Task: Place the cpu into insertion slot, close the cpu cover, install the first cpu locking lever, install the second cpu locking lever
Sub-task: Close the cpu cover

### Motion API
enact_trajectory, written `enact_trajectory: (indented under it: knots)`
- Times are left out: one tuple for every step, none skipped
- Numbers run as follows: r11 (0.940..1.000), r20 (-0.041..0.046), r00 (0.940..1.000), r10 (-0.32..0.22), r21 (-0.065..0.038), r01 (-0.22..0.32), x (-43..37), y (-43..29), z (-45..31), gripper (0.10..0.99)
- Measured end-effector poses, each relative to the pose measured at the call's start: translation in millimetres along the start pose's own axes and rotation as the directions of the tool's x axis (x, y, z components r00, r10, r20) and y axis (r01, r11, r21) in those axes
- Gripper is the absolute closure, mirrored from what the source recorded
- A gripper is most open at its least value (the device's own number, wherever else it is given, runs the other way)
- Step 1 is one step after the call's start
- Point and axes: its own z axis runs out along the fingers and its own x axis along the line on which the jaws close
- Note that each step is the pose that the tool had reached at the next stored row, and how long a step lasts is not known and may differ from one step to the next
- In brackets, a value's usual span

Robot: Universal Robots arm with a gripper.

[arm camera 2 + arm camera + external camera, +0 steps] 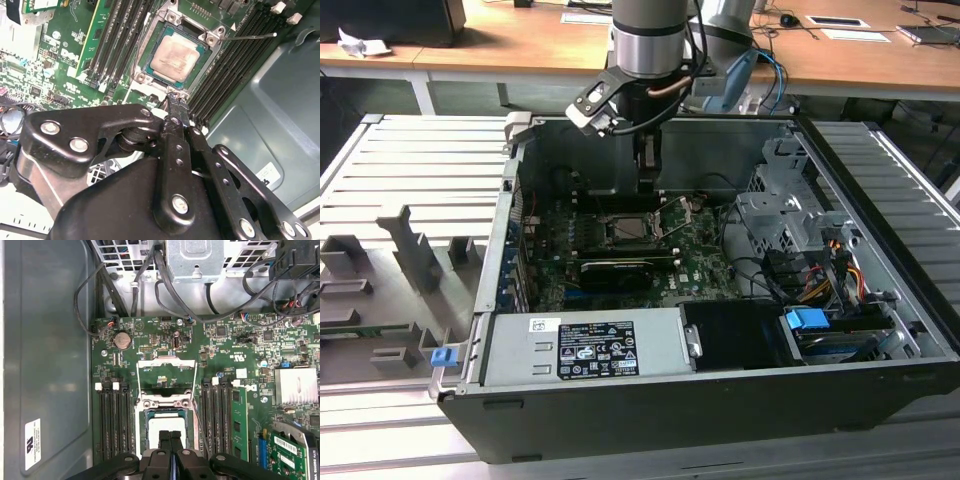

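cpu (177,54) sits flat in insertion slot (142,76), just beyond the hand's tips. cpu cover (167,362) is swung open, past the slot's far edge from the hand. Hand (175,100) clenched, fingers pressed together w/ nothing btwn them, at slot's near edge; can't tell if touching. Memory slots (114,425) flank both sides.

Ribbed grey metal bench (420,150). Directly on it: open black PC case (720,400), centre to the exterior view's right; grey moulded holder (415,255) with upright blocks, the exterior view's left, perhaps a parts tray. Small blue clip (443,356) attached to the case's corner.
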Motion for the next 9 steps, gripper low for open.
enact_trajectory:
  knots:
    - [1.0000,0.0000,1.0000,0.000,0.000,0.000,0.0,0.0,-0.4,0.980]
    - [1.0000,0.0000,1.0000,0.000,0.000,0.000,0.1,0.3,-0.7,0.980]
    - [1.0000,0.0000,1.0000,0.000,0.000,0.000,0.2,1.0,-0.9,0.980]
    - [1.0000,0.0001,1.0000,0.000,0.000,0.000,0.3,1.5,-0.9,0.980]
    - [1.0000,0.0000,1.0000,0.000,0.000,0.000,0.3,2.6,-1.0,0.980]
    - [1.0000,0.0000,1.0000,0.000,0.000,0.000,0.4,4.1,-1.1,0.980]
    - [1.0000,0.0001,1.0000,0.000,0.000,0.000,0.5,5.5,-1.2,0.980]
    - [1.0000,0.0002,1.0000,0.000,0.000,0.000,0.6,6.9,-1.3,0.980]
    - [1.0000,0.0002,1.0000,0.000,0.000,0.000,0.7,8.3,-1.5,0.980]
